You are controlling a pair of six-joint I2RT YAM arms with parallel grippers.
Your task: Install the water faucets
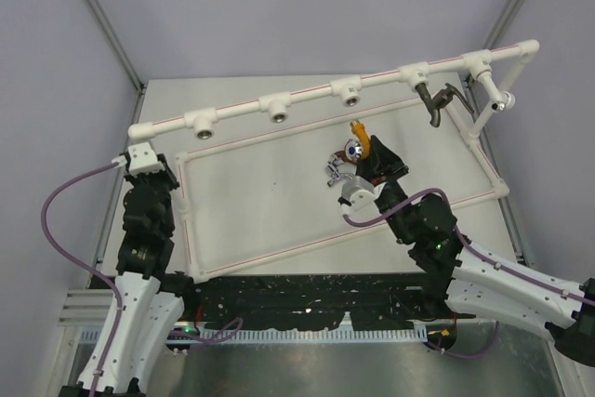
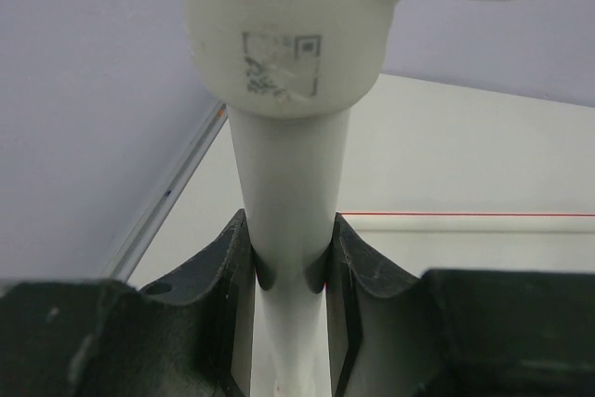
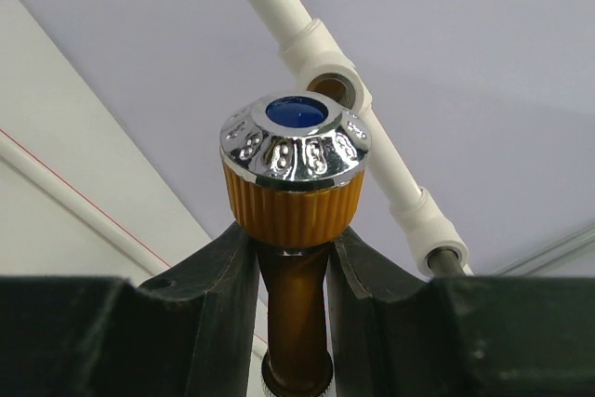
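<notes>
Orange ribbing is seen around the knob of the orange faucet (image 3: 293,192), which is topped by a chrome cap stamped with small raised marks and set with a round blue centre. Below the knob a darker amber stem runs down to a silvery ring at the lower edge of the right wrist view. This stem is clamped between the two dark fingers of the right gripper (image 3: 296,267), and the faucet is held upright above the surface (image 1: 279,192), near the middle of the white pipe frame (image 1: 307,99). Behind it, one T-shaped socket (image 3: 330,90) on the frame's top pipe is seen with its opening turned towards the camera.

A dark grey faucet (image 1: 430,104) is seen hanging from a socket further right on the same pipe. The silver lower part of the orange faucet is seen just beside the right gripper, though its form cannot be made out clearly.

The left gripper (image 2: 290,258) is closed around an upright white post of the frame, just below an elbow joint (image 2: 279,25) printed with a small grey label.
</notes>
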